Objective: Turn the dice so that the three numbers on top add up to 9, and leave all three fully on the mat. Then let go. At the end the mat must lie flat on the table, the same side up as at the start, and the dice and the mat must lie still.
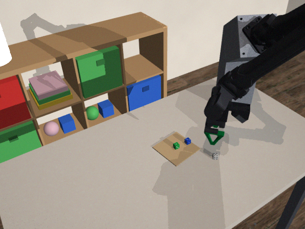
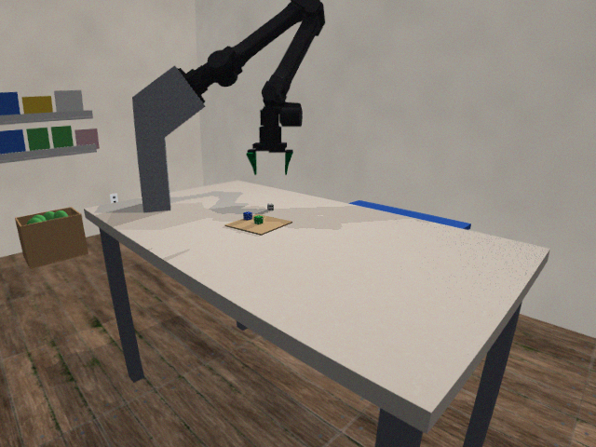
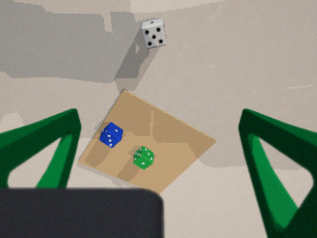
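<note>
The tan square mat (image 1: 162,147) (image 2: 277,223) (image 3: 170,174) lies flat on the table. A green die (image 1: 176,145) (image 2: 258,220) (image 3: 144,158) sits near its middle. A blue die (image 1: 187,140) (image 2: 248,215) (image 3: 111,135) sits near one edge, apart from the green one. I cannot read their top numbers surely. A white die (image 1: 215,156) (image 2: 270,207) (image 3: 154,35) lies on the bare table off one mat corner; its top appears to show five. My gripper (image 2: 271,173) (image 3: 159,117) is open and empty, pointing down high above the table.
A wooden shelf unit (image 1: 145,22) with coloured boxes, blocks and balls stands along the back in the top view. The arm's grey pedestal (image 1: 235,81) (image 2: 154,163) stands at the table's end. A brown box (image 2: 52,240) of green balls stands off the table.
</note>
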